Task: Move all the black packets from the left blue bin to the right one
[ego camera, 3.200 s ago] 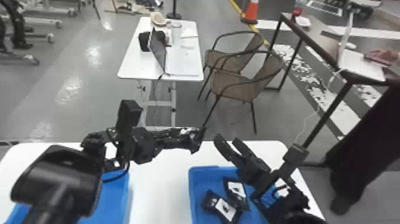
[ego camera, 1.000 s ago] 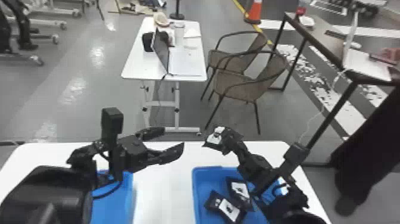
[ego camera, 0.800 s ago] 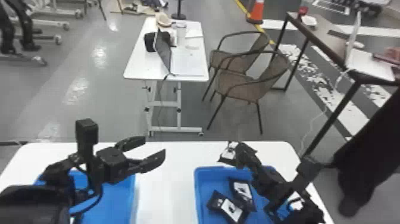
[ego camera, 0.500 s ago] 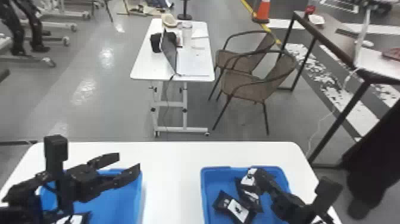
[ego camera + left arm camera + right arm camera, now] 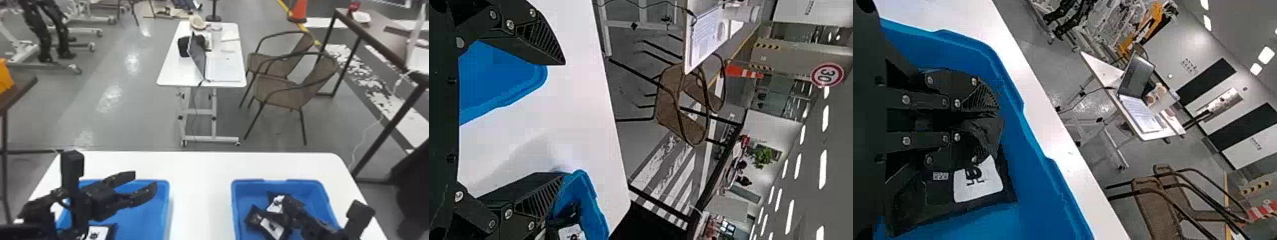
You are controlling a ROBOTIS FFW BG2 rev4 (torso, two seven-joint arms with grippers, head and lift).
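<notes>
In the head view my left gripper (image 5: 145, 181) hangs open over the left blue bin (image 5: 161, 204), nothing between its fingers; a black packet (image 5: 97, 232) lies below it at the bottom edge. In the left wrist view that gripper (image 5: 564, 119) is spread wide. My right gripper (image 5: 285, 204) is down inside the right blue bin (image 5: 235, 207), shut on a black packet (image 5: 276, 202). Another packet (image 5: 272, 227) lies beside it. The right wrist view has this gripper (image 5: 997, 125) with black wrapping pinched between its fingers and a white-labelled packet (image 5: 978, 182) alongside.
Both bins stand on a white table (image 5: 201, 191), with a bare strip between them. Beyond it are a small table with a laptop (image 5: 198, 57) and wicker chairs (image 5: 287, 89). A dark cloth shape (image 5: 415, 198) stands past the right corner.
My left gripper has swung left from between the bins to over the left bin. The right gripper has gone down into its bin with the packet. The head view has shifted slightly.
</notes>
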